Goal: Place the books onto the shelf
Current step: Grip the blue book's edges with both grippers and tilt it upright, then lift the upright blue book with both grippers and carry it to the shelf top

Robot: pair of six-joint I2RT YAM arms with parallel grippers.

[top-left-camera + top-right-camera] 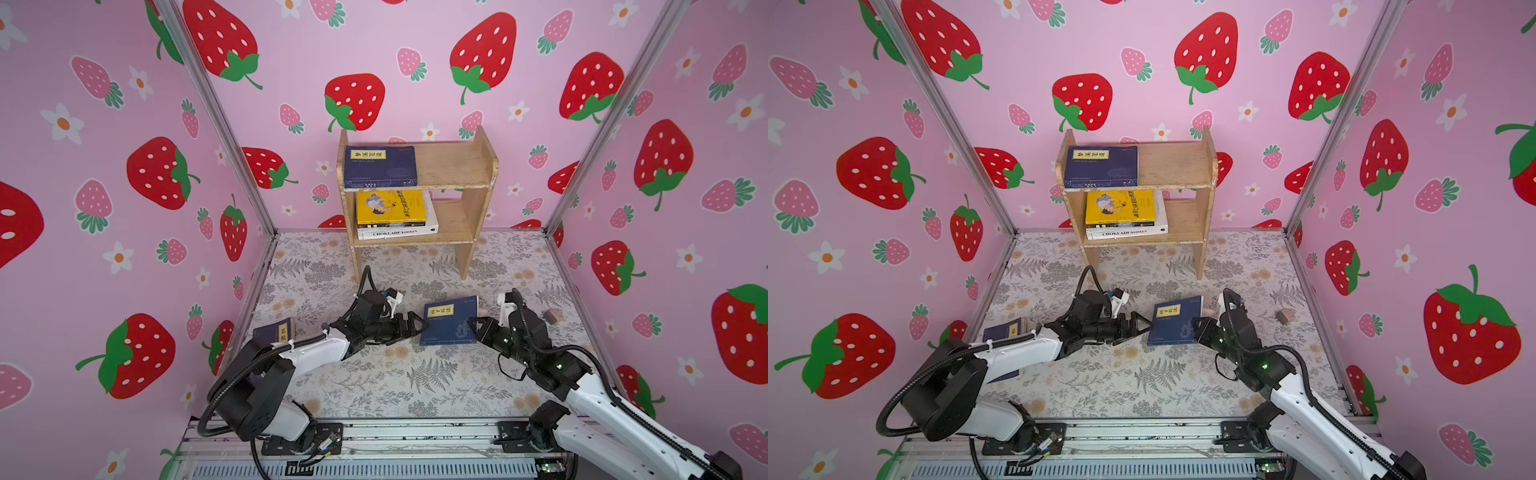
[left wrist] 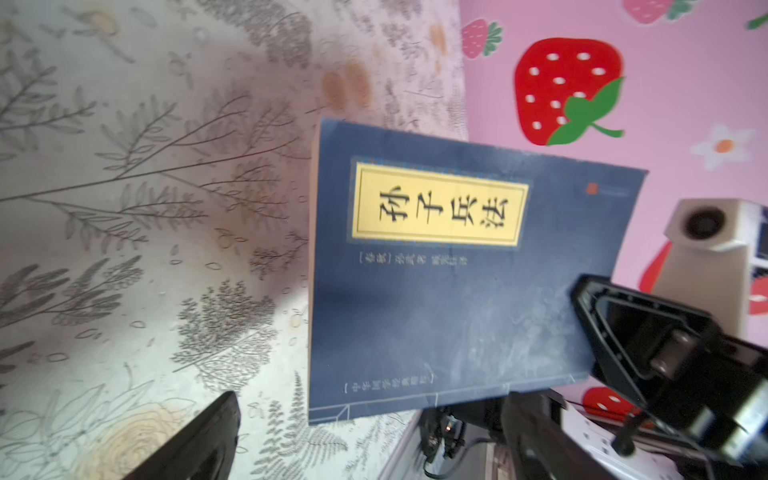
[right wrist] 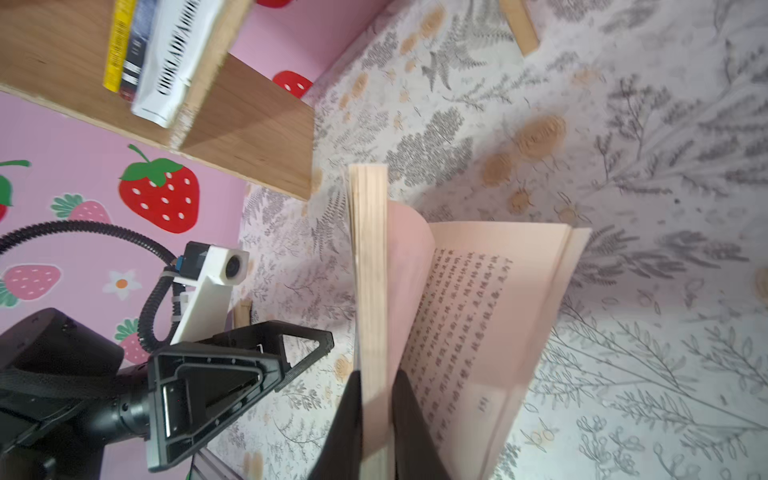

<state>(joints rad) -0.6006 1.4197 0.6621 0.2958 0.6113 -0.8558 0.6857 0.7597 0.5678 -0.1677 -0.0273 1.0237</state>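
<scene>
Right pincer (image 3: 376, 386) is clamped tight on a wad of pages of the navy paperback with the yellow title label (image 2: 436, 291), biting in from the page edge. The front cover stands tilted up, and the loose pages and back cover sag open toward the floral-print worktop (image 1: 415, 374). Left pincer (image 1: 417, 325) is spread wide at the opposite edge of that book, just beside it; I cannot tell whether a tip touches. So the book sits right between my two pincers.

Beyond both pincers, against the back wall, stands the small two-tier light wooden shelf (image 1: 457, 166). A second navy paperback (image 1: 380, 166) lies flat on its top tier, on my left pincer's side. Below it is a stack: the yellow cartoon-cover paperback (image 1: 390, 208), a dark book under it, and the thick white "Chokladfabriken" paperback (image 1: 397, 233) at the bottom.

Back behind my left pincer, a third navy paperback (image 1: 274, 332) lies on the worktop, half hidden by my arm. Out past my right pincer sits a small brown block (image 1: 552, 316).
</scene>
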